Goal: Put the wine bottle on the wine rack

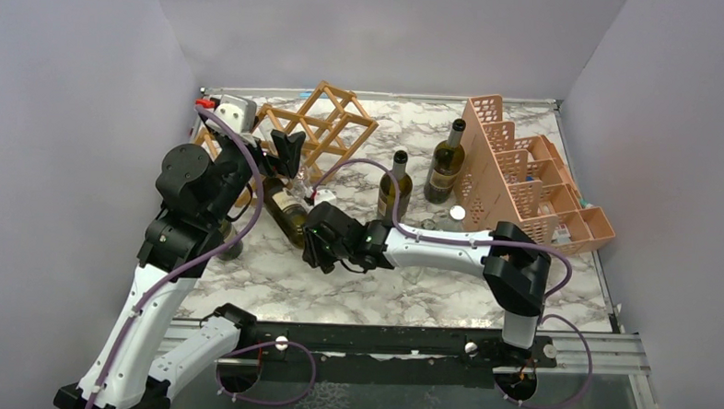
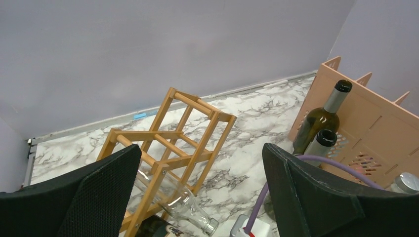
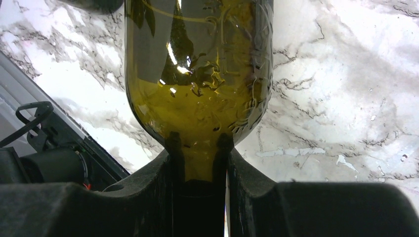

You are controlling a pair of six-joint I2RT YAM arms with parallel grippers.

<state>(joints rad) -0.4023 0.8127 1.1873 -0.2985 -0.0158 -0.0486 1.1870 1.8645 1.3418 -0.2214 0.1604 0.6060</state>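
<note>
The right claw (image 3: 198, 148) is clamped tight on the neck of the green wine bottle (image 3: 197, 74), low over the desk (image 1: 382, 298) just short of the wine rack (image 2: 173, 133); the left claw (image 2: 201, 152) gapes wide, empty. Held only by its neck, the heavy body could swing or slip and knock the light rack aside.

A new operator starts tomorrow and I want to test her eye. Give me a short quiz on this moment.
1. True or false: the right gripper is shut on the wine bottle at its neck.
2. The left gripper is: A open and empty, B shut, C gripping a bottle.
3. What lies in the wine rack, near its bottom?
Key: 1 true; 2 A; 3 a clear glass bottle.
</note>
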